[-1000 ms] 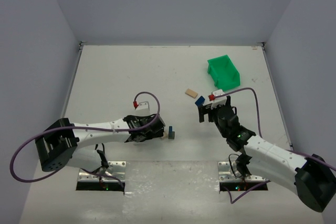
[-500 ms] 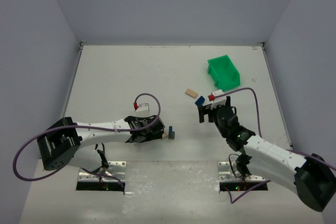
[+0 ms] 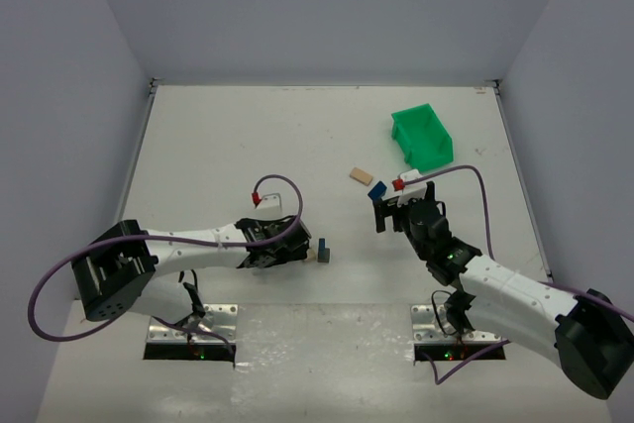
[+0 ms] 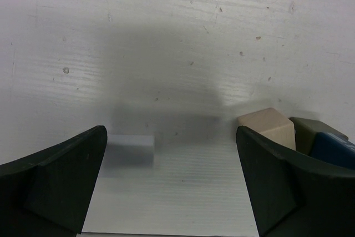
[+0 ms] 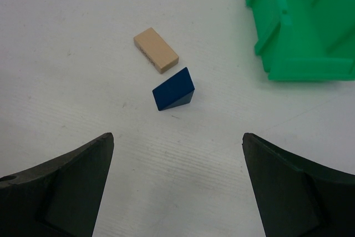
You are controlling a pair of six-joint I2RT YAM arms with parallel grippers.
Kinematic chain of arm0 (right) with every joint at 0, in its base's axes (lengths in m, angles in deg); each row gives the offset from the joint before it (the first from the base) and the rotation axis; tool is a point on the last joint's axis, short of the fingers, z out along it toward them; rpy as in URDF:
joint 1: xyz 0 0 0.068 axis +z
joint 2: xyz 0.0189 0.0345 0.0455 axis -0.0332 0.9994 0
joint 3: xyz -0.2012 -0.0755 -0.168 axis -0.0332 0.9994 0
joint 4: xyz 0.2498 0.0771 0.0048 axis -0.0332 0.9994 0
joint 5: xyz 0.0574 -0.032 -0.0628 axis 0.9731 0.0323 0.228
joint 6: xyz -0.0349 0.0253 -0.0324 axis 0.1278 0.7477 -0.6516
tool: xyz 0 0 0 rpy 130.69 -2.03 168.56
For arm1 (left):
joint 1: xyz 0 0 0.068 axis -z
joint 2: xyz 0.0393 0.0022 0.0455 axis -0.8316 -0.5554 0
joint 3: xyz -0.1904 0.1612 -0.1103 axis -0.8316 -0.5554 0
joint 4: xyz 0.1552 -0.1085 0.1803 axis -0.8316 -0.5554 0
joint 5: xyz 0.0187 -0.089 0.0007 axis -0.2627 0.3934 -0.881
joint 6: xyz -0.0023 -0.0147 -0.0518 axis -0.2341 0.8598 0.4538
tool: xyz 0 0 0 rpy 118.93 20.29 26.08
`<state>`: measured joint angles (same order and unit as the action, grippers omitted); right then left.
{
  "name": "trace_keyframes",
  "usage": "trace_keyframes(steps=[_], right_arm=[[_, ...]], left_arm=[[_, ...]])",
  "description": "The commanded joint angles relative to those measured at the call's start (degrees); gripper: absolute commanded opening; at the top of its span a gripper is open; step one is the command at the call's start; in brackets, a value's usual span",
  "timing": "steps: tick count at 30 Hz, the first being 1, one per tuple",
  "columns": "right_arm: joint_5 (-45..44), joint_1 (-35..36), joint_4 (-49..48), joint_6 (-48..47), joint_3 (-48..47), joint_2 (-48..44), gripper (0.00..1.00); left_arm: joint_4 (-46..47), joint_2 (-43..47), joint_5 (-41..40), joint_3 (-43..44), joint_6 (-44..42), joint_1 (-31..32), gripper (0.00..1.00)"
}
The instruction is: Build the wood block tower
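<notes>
A tan cube (image 4: 265, 127), a dark grey block (image 4: 315, 128) and a dark blue piece (image 4: 336, 147) cluster together on the table, seen from above as a small dark group (image 3: 323, 250). My left gripper (image 4: 171, 132) is open just left of them, with its right finger partly hiding the grey and blue ones. A pale plank (image 5: 156, 50) and a dark blue wedge (image 5: 173, 89) lie ahead of my right gripper (image 5: 177, 137), which is open and empty. From above, the wedge (image 3: 376, 188) and plank (image 3: 361, 175) lie just beyond the right gripper (image 3: 389, 203).
A green plastic bin (image 3: 422, 136) stands at the back right, close to the plank and wedge, and its wall (image 5: 266, 26) shows in the right wrist view. A pale grey rectangular shape (image 4: 131, 149) lies by the left finger. Walls enclose the table on three sides.
The left arm's rear link and cable have shifted slightly right. The blocks and the right arm have not moved. Both grippers stay open.
</notes>
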<state>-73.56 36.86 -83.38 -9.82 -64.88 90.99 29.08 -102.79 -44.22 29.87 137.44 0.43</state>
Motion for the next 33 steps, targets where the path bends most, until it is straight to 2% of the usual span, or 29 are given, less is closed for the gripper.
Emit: trace_keyframes(steps=[1, 33], right_arm=[[-1.7, -0.2, -1.7, 0.4, -2.6, 0.2, 0.99], [-2.3, -0.2, -1.6, 0.4, -2.6, 0.4, 0.99]], left_arm=[[1.7, -0.1, -0.6, 0.0, -0.5, -0.8, 1.0], [5.5, -0.7, -0.6, 0.2, -2.6, -1.3, 1.0]])
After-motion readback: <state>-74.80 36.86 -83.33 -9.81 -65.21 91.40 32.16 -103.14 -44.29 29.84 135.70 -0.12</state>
